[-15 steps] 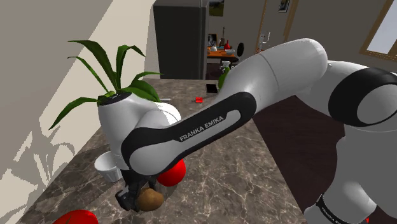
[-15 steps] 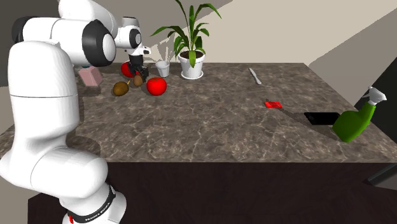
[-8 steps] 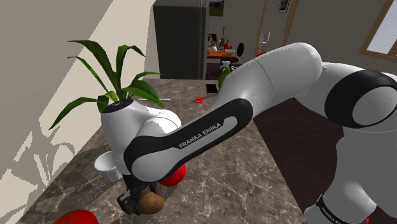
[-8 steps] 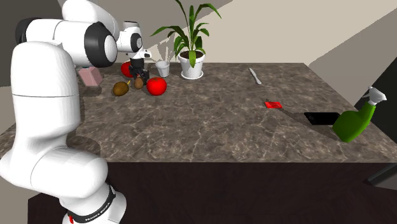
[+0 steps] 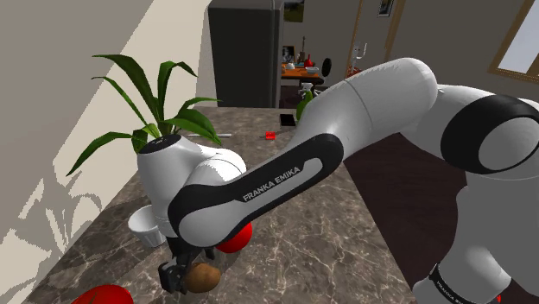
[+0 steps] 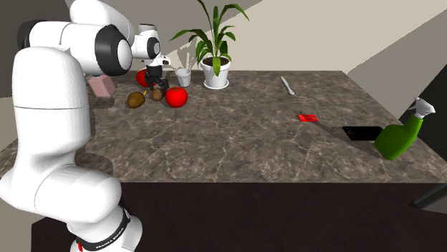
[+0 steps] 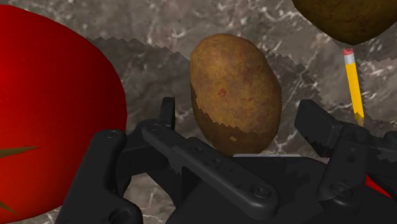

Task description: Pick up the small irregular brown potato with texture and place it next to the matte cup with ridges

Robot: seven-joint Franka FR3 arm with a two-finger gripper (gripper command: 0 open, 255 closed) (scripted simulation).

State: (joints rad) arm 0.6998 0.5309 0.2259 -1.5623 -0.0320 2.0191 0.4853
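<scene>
One long axis on the small potato (image 7: 235, 92): crosswise to the closing line of the gripper (image 7: 240, 109), pointing straight away from the palm. Lying on the dark veined stone counter (image 7: 159, 32), just beside a glossy red fruit (image 7: 51, 114). Fingers (image 7: 167, 113) spread open, straddling the potato, no contact visible. Ovoid, matte brown, mottled skin. White cup (image 5: 145, 226) near.

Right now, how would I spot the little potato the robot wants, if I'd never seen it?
Find the leafy potted plant on the marble counter, then the white cup beside it. Next to a red tomato sits the small potato, between the open fingers of the black gripper; the other brown lump is bigger.
</scene>
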